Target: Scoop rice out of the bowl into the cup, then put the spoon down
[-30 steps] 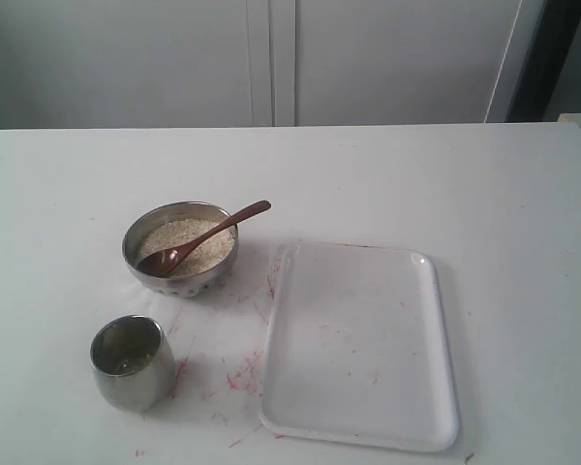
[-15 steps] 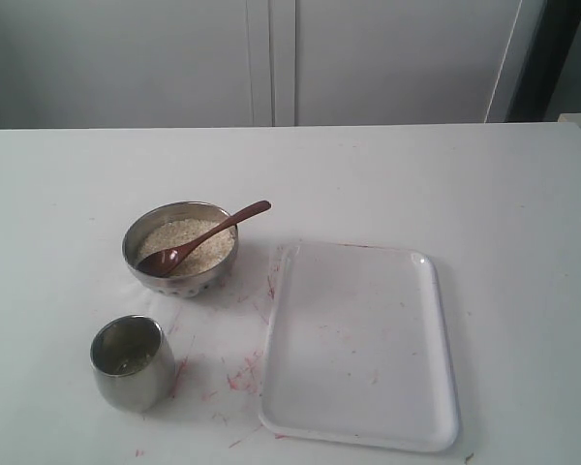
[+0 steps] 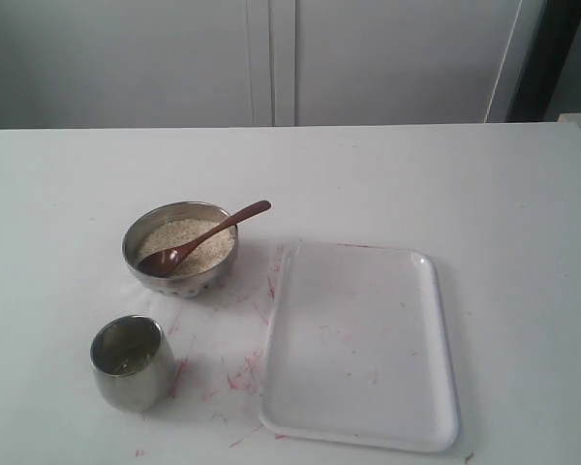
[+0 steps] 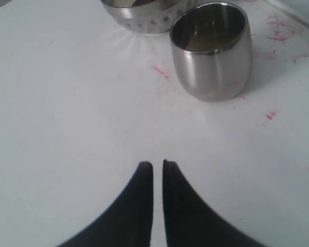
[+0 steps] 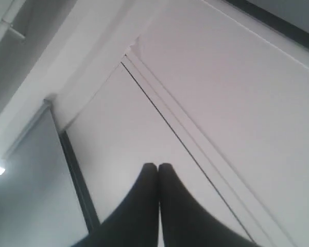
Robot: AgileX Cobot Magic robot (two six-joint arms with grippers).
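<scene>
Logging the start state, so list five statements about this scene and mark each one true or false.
1. The wooden spoon rests with its scoop on the rice in the steel bowl. True.
2. The steel cup lies tipped on its side. False: it stands upright, mouth up.
3. The spoon lies on the white tray. False: it is in the bowl, with its handle leaning over the rim.
4. The right gripper is shut and holds nothing. True.
5. The left gripper grips the cup. False: it is open over bare table, apart from the cup.
</scene>
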